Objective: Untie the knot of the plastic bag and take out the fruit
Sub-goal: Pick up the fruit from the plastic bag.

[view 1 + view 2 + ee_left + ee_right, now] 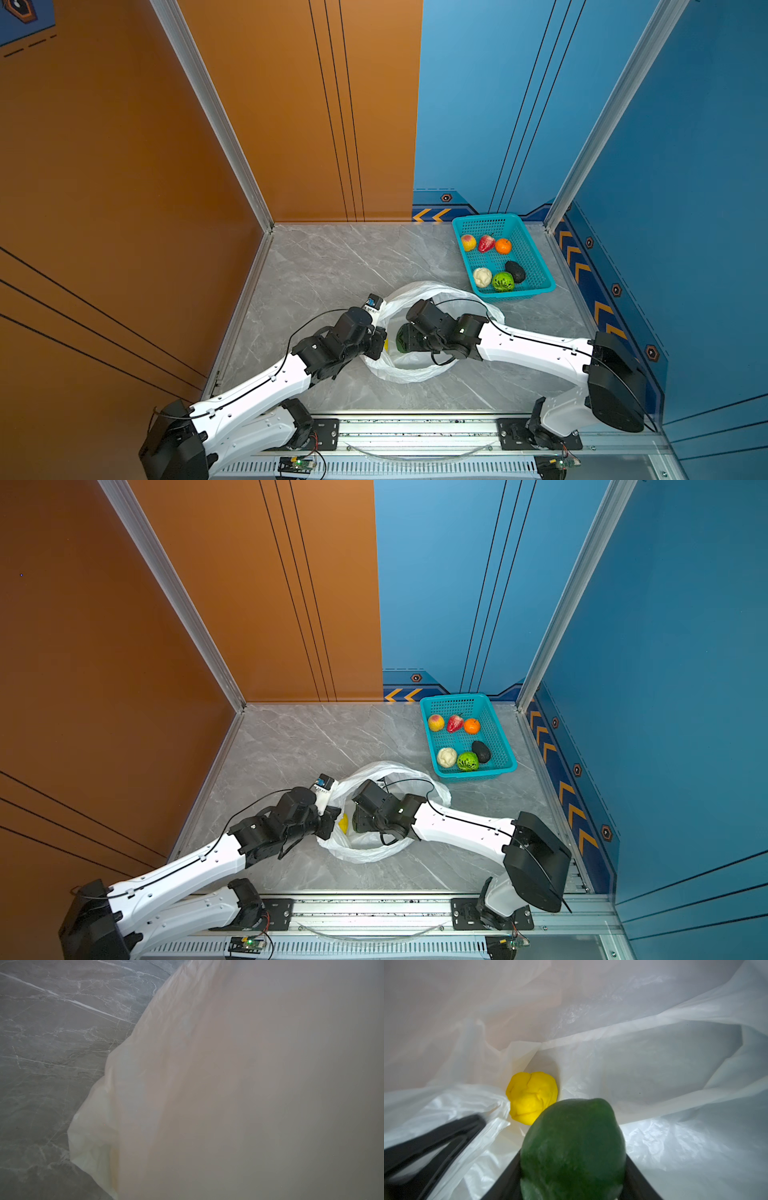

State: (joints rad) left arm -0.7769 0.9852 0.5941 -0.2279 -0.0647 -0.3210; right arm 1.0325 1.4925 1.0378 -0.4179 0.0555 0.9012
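Plastic bag (409, 376): white, crinkly, translucent, mouth open, mid-table. Right gripper (405, 338) inside, clamped on dark green fruit (573, 1147); yellow fruit (531, 1098) at its 9 o'clock (top view). Left gripper (380, 347) closed at bag's 9 o'clock rim.

**Bag film fogs the wrist view**

Seen from the left wrist, the plastic bag (228, 1084) smears into a featureless haze. In a top view, the yellow fruit (343, 823) shows only as a sliver beside the left gripper (331, 820). The dark green fruit (572, 1147) is cut off by the right wrist picture's edge.
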